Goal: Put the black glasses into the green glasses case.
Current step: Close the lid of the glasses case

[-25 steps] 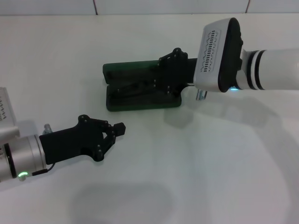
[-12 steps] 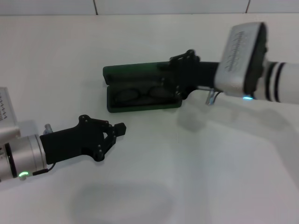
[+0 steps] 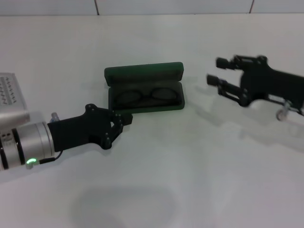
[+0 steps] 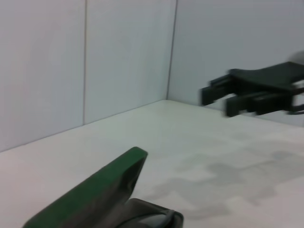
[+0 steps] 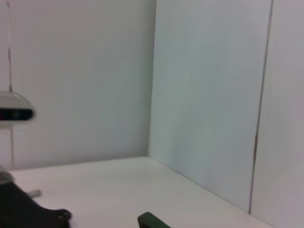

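The green glasses case [image 3: 142, 74] lies open in the middle of the table, lid raised at the far side. The black glasses [image 3: 145, 96] lie inside its lower half, lenses side by side. My right gripper [image 3: 216, 71] is open and empty, hovering to the right of the case and clear of it. My left gripper [image 3: 125, 119] is shut and empty, just in front of the case's near left corner. The left wrist view shows the case lid [image 4: 102, 185] close up and the right gripper [image 4: 219, 96] beyond it. A corner of the case [image 5: 153, 221] shows in the right wrist view.
The white table [image 3: 190, 166] spreads around the case and meets white wall panels [image 3: 142, 5] at the back. The left arm's black gripper body [image 5: 23, 213] and its wrist housing [image 5: 14, 108] show in the right wrist view.
My right gripper let go over the case and pulled away to the right, leaving the glasses inside. My left gripper moved forward and up toward the case's front edge.
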You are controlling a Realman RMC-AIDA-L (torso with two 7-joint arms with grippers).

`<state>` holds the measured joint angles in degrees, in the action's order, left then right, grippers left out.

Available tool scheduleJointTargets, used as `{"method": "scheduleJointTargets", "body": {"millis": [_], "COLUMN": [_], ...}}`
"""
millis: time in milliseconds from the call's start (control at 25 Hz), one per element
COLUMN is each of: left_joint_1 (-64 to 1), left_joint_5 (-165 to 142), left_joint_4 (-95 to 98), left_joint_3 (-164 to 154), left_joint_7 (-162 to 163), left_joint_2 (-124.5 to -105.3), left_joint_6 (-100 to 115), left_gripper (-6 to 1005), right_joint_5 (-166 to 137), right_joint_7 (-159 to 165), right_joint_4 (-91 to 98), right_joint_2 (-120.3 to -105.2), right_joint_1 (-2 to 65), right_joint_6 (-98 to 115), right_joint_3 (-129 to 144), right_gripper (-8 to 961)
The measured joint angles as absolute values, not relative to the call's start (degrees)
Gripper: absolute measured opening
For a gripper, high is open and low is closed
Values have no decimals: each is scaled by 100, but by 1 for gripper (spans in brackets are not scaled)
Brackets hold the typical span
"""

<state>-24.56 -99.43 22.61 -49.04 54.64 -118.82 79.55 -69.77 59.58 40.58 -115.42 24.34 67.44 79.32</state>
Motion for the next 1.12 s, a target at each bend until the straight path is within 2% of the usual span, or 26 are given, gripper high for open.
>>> {"method": "scheduleJointTargets", "body": {"millis": [40,440,640,880,1120], "left_joint_1": [-2481,-2570,-2680,-2900,-3076], "left_joint_5": [-9944,-10025,-10002,-9953,-9948], "left_joint_4": [2261,2270,2340,2326,2293], "left_joint_3": [-4904,-4933,-4890,-4886,-4887], "left_joint_7": [5495,5693,5728,5896,5902], "left_joint_2": [-11882,-11847,-11842,-11875,-11909], "left_joint_6": [7913,7516,7161,6458,6190], "left_gripper": [32,33,34,35,35], "right_joint_5": [-6991,-7046,-7195,-7391,-7392], "right_joint_7": [5889,5253,5222,5156,5090], "right_joint_4": [3939,3267,3022,2920,2850], "right_joint_2": [-11533,-11359,-11331,-11385,-11400], "right_joint_1": [2406,1999,1907,1894,1928], "right_joint_6": [6919,7847,8036,8027,8037], "right_joint_3": [7811,7520,7518,7526,7552], "right_gripper": [305,725,798,886,886]}}
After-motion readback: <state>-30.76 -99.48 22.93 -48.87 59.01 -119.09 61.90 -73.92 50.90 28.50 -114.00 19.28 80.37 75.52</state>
